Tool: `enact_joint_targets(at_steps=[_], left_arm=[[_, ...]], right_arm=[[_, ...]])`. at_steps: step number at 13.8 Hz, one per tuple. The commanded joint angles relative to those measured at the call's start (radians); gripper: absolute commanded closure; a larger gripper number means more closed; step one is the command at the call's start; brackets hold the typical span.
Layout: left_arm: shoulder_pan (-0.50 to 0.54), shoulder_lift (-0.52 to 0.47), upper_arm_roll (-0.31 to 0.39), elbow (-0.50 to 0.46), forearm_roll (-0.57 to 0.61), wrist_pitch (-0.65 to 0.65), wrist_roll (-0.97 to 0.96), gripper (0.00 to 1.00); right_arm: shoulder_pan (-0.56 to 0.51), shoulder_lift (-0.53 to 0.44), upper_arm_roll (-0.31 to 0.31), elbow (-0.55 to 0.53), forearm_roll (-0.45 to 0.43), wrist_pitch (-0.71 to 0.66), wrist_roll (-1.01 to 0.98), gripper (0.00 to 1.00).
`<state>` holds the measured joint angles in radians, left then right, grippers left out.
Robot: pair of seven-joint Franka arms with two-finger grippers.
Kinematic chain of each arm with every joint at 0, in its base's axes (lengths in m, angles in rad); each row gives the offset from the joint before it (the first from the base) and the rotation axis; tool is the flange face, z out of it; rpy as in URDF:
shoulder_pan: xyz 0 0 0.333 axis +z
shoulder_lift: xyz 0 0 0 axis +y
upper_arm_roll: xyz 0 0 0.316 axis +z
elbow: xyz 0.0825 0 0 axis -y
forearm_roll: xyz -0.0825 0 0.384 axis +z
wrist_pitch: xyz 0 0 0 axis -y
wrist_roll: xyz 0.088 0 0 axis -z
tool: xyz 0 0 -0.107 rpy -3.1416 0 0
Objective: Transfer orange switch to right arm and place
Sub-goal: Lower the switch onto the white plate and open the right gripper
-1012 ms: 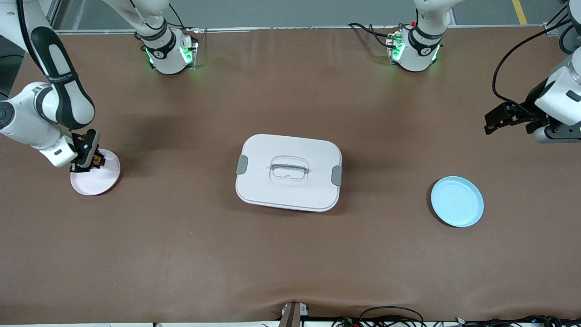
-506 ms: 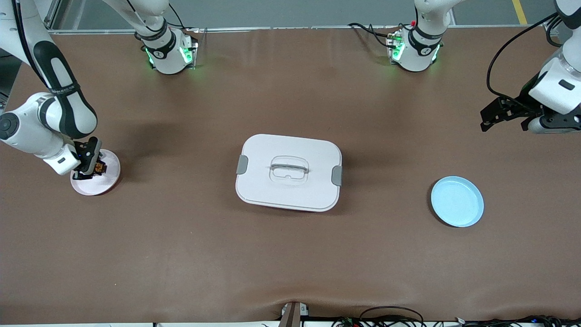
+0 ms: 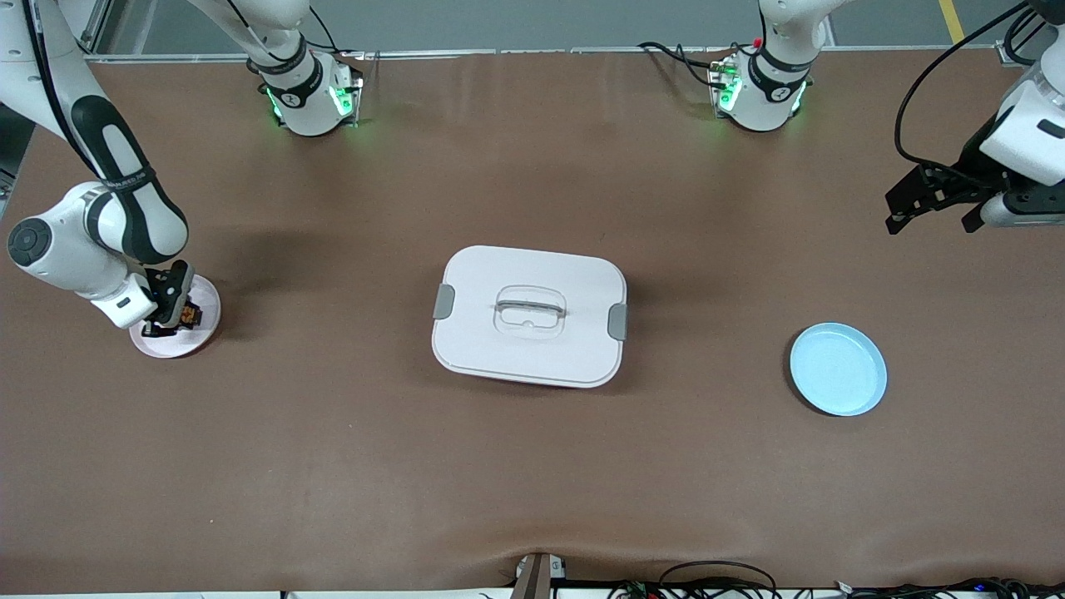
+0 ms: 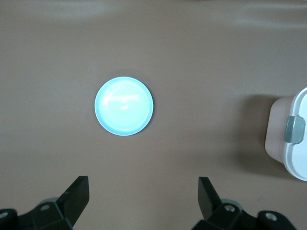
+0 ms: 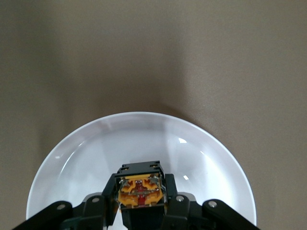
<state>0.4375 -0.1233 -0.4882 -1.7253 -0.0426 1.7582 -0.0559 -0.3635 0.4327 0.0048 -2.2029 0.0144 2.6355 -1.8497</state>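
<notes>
Brown mat covers the table [image 3: 532, 466], one of it. One white lidded box [image 3: 529, 316] sits mid-table, lid on, grey latches at both ends. Two arms: the right arm [image 3: 100, 229] reaches down at its own end of the table, the left arm [image 3: 1027, 125] waits raised at the other end. Two plates: one pale blue plate [image 3: 838, 369] toward the left arm's end, bare; one pink-white plate [image 3: 176, 329] toward the right arm's end. One orange switch [image 5: 141, 189], clamped between the fingers of the right gripper [image 3: 170, 309], low over the pink-white plate; whether it touches the plate I can't tell. Left gripper [image 4: 144, 203] hangs with fingers spread wide, holding nothing, over bare mat near the blue plate.

Judged step: handover looks done, placing is in hand. Next move likely calls for setting the switch flat on the plate, parting the fingers, then lifting straight up so the tiny part isn't dragged off.
</notes>
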Motion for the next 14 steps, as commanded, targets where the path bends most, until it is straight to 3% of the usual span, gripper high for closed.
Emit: enact_joint_targets(at_steps=[1,3,4,5,11,14], left_arm=[[0.012,0.039,-0.004,0.068,-0.008,-0.002,0.011,0.00],[0.012,0.062,-0.001,0.105,-0.005,-0.012,0.011,0.00],[0.010,0.070,-0.001,0.121,-0.002,-0.031,0.011,0.00],[0.010,0.089,-0.001,0.139,-0.002,-0.042,0.002,0.00],[0.001,0.139,-0.012,0.170,0.066,-0.055,-0.032,0.00],[-0.002,0.140,-0.015,0.168,0.066,-0.080,-0.033,0.00]], right_arm=[[-0.020,0.017,0.017,0.018,0.007,0.001,-0.022,1.00],[-0.023,0.018,0.024,0.022,0.018,0.001,-0.008,1.00],[-0.017,0.018,0.026,0.023,0.066,-0.002,-0.008,0.17],[-0.014,0.018,0.026,0.022,0.090,-0.002,-0.011,0.00],[-0.003,0.005,0.026,0.038,0.094,-0.015,-0.002,0.00],[-0.003,0.000,0.026,0.093,0.095,-0.139,0.029,0.00]])
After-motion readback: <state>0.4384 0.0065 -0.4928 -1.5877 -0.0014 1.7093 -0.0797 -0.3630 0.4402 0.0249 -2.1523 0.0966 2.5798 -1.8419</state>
